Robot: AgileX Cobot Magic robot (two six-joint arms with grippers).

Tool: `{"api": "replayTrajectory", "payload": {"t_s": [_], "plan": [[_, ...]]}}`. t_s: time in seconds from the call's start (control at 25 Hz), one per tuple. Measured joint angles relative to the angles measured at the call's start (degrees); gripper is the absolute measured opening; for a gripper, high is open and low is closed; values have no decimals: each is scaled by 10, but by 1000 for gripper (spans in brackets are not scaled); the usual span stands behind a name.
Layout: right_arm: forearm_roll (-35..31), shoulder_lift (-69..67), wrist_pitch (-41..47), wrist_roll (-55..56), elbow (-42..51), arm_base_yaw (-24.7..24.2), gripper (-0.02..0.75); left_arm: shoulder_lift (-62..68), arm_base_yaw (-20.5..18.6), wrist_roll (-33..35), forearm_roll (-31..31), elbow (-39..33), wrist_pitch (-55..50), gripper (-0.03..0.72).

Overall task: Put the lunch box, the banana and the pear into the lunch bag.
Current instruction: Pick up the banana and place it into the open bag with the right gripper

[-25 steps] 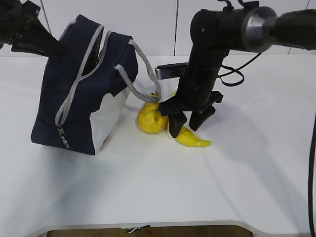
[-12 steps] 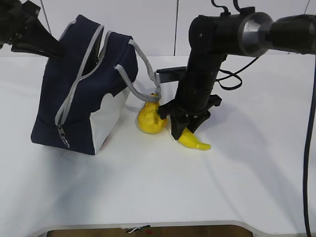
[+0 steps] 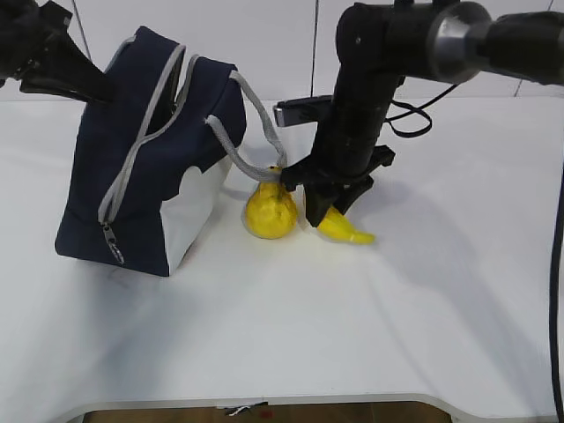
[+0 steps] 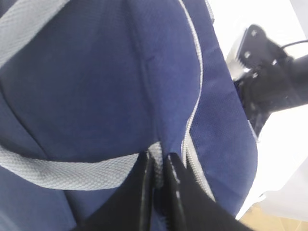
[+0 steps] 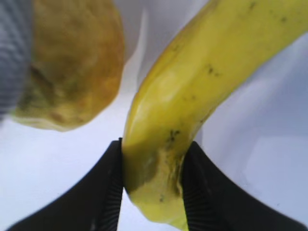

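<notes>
The navy lunch bag [image 3: 150, 159] stands at about 9 o'clock on the white table [image 3: 282, 335], and the left gripper [image 4: 159, 185] is pinched shut on the fabric at its zipper edge. The pear [image 3: 270, 211] lies just beside the bag. The right gripper [image 5: 153, 185] has both pads tight against the banana [image 5: 192, 96], at 3 o'clock from the pear. The grip sits near one end, so I think the banana may turn or slip during lifting. Behind is a plain white wall [image 3: 264, 44]. The lunch box is visible.

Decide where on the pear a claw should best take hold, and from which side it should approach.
Grip the pear across its wide lower body, coming from above. It sits upright with its narrow top up. The banana lies close on its right and the lunch bag's grey handle hangs over its top, so approach carefully.
</notes>
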State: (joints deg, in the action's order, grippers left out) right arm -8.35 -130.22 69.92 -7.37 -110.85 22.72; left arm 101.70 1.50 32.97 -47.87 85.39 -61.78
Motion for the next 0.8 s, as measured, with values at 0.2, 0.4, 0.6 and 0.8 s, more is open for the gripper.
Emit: {"api": "replayTrajectory", "payload": {"t_s": [0.2, 0.4, 0.6, 0.8], "plan": [[43, 27, 0, 9, -8, 0, 281, 0, 0, -1, 0, 0, 4, 23], [110, 52, 1, 42, -8, -2, 281, 0, 0, -1, 0, 0, 5, 23], [114, 112, 4, 48, -8, -2, 281, 0, 0, -1, -1, 0, 5, 23], [42, 187, 12, 48, -17, -3, 281, 0, 0, -1, -11, 0, 5, 23]]}}
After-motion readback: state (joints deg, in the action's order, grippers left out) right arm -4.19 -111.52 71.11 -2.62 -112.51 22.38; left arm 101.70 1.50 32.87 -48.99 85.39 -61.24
